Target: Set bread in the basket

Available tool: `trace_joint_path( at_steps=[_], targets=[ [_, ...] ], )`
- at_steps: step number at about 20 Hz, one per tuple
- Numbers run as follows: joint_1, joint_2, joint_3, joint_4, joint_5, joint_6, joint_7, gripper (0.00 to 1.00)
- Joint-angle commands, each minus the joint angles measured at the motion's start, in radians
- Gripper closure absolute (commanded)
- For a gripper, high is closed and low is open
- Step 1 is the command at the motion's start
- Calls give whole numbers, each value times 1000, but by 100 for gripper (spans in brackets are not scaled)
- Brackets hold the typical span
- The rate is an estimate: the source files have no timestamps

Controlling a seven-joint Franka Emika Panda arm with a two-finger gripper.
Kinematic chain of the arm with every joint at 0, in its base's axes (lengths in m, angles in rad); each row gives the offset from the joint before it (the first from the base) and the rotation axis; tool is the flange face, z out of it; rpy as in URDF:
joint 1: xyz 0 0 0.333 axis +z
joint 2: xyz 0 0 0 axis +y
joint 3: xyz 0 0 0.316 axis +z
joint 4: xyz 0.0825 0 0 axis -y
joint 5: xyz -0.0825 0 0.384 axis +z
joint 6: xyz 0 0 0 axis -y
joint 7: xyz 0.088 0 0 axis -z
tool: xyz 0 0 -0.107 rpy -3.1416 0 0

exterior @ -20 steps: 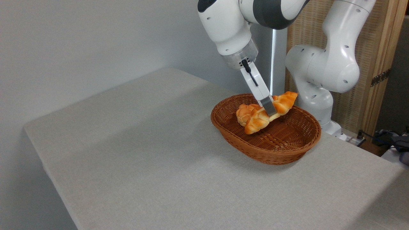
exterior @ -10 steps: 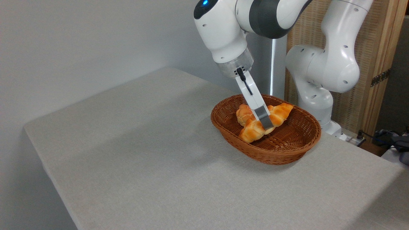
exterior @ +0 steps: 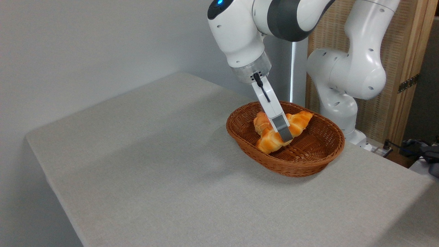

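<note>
Grey cloth covers the counter (exterior: 164, 178) where the wicker basket (exterior: 301, 164) sits, and the claw (exterior: 284, 134), tilted in from above and open across the braided loaf (exterior: 271, 142), has released it low inside beside a round roll (exterior: 261, 121).

the middle of the bread (exterior: 271, 140) is covered by the gripper (exterior: 285, 134); only one finger is seen, so the jaw gap cannot be judged. the small roll (exterior: 261, 122) is partly hidden behind.
</note>
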Motion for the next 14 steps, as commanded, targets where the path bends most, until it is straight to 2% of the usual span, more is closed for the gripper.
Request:
trace_joint_path(
  at_steps=[1,7,9,11,14],
  targets=[
    [-9,1,12,18,16,8,14,0],
    [-9,31,12,130,-2,8,3,0],
    [-9,63,12,198,-43,8,-41,0],
    [-9,126,12,293,-92,8,-113,0],
    [-9,278,6,498,-145,-2,-249,0]
  ],
)
